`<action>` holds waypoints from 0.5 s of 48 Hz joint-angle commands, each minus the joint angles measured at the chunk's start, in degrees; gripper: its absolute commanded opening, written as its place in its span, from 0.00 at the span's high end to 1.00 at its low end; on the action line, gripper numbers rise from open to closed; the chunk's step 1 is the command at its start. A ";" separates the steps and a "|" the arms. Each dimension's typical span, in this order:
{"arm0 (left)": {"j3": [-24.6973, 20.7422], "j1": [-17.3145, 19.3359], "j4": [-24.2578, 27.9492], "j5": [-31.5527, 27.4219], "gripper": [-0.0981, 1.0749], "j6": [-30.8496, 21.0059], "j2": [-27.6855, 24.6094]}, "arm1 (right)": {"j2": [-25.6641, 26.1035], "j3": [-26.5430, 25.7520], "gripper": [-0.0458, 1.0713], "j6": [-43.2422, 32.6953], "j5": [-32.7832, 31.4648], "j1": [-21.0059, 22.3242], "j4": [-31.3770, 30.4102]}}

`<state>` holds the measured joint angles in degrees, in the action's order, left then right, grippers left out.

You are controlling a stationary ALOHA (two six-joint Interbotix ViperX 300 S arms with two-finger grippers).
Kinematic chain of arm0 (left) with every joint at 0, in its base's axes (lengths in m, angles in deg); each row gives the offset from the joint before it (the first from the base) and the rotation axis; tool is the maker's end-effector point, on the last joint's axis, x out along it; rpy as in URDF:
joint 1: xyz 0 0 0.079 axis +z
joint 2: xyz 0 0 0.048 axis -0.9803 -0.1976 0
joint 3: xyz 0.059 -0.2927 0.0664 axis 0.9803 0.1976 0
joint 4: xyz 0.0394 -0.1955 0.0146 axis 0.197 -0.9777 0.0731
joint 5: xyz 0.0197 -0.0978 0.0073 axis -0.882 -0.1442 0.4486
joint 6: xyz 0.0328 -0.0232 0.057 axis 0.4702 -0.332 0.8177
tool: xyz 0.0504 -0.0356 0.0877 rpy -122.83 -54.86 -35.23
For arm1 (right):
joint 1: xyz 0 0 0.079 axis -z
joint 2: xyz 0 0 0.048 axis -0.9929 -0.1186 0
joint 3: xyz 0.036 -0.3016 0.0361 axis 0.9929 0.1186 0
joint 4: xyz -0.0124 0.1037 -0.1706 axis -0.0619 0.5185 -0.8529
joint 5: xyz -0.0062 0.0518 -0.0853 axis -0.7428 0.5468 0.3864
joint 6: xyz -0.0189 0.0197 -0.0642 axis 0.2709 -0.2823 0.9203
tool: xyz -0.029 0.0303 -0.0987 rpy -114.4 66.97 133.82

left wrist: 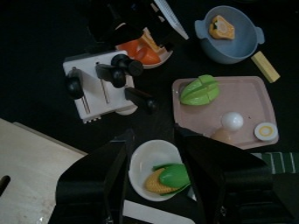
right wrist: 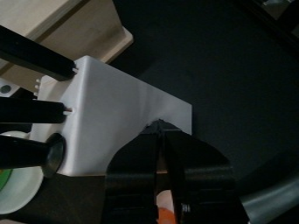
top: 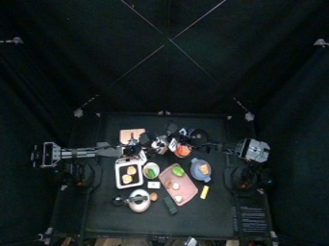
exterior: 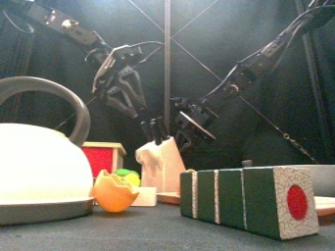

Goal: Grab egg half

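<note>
Pink cutting board [left wrist: 228, 107] lies on the black desk [top: 110, 219], carrying the egg half [left wrist: 267, 131], white with a yellow yolk, near one corner. Beside it on the board: a plain white egg-shaped piece [left wrist: 233, 121] and a green leafy vegetable [left wrist: 201, 89]. Nothing touches the egg half.

Left gripper [left wrist: 160, 157] hangs above the desk, fingers spread wide, nothing between them. In front of it sits a white bowl [left wrist: 149, 157] with green and yellow food. Egg half lies off to one side of this gripper, apart from it.

Right gripper [right wrist: 162, 131] hangs over the middle of the desk, fingers pressed narrow, tips together, nothing visibly held. A white knife block shows in the left wrist view.

Other items: blue pan [left wrist: 229, 33] holding an orange piece, a white kettle [exterior: 39, 162] near the front edge, a green-and-white striped block [exterior: 249, 199] with a red disc.
</note>
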<state>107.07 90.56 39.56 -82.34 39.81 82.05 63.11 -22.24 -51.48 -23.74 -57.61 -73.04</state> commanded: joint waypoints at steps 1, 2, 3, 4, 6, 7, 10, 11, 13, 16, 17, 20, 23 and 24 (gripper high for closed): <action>2.29 -0.09 0.00 3.87 0.24 0.00 3.43 | 1.49 -1.14 0.58 -0.09 -0.88 -0.26 0.09; 3.08 -0.09 0.00 4.83 0.24 0.00 3.87 | 1.58 -1.05 0.58 -0.09 -1.23 -0.44 0.09; 3.96 -0.09 0.00 5.98 0.24 0.18 4.39 | 2.02 -0.97 0.58 -0.09 -1.76 -0.70 0.09; 4.83 -0.26 0.09 7.03 0.24 0.35 4.92 | 2.46 -0.79 0.58 -0.09 -2.29 -0.79 0.18; 6.68 -0.62 0.35 9.40 0.24 0.53 5.98 | 3.52 -0.44 0.58 -0.18 -3.69 -1.32 0.26; 7.56 -0.79 0.62 10.63 0.24 0.53 6.50 | 4.13 -0.18 0.58 -0.26 -4.31 -1.58 0.26; 10.20 -0.79 1.85 14.41 0.24 0.62 8.09 | 6.42 0.62 0.58 -0.44 -6.33 -2.81 0.53; 11.34 -0.70 2.37 16.08 0.24 0.62 8.96 | 7.12 0.97 0.58 -0.44 -6.77 -3.25 0.70; 12.83 -0.70 2.90 18.37 0.24 0.53 10.02 | 8.61 1.67 0.58 -0.44 -7.47 -4.31 1.14; 14.94 -0.62 3.43 21.01 0.24 0.53 11.69 | 10.81 2.90 0.58 -0.44 -7.82 -5.98 1.93; 15.91 -0.53 3.60 22.32 0.24 0.53 12.48 | 12.13 3.78 0.58 -0.44 -7.91 -7.03 2.37; 17.84 -0.18 3.60 24.17 0.24 0.62 13.97 | 14.85 5.27 0.58 -0.44 -8.44 -9.14 3.34; 19.78 0.00 3.78 25.66 0.24 0.70 15.56 | 17.14 6.59 0.58 -0.44 -9.40 -11.07 4.48; 20.21 0.09 3.87 26.02 0.24 0.70 15.91 | 17.93 6.94 0.58 -0.44 -9.84 -11.87 4.92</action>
<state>126.32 90.30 43.08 -58.35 40.42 96.02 76.21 -15.83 -51.83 -32.80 -67.19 -69.26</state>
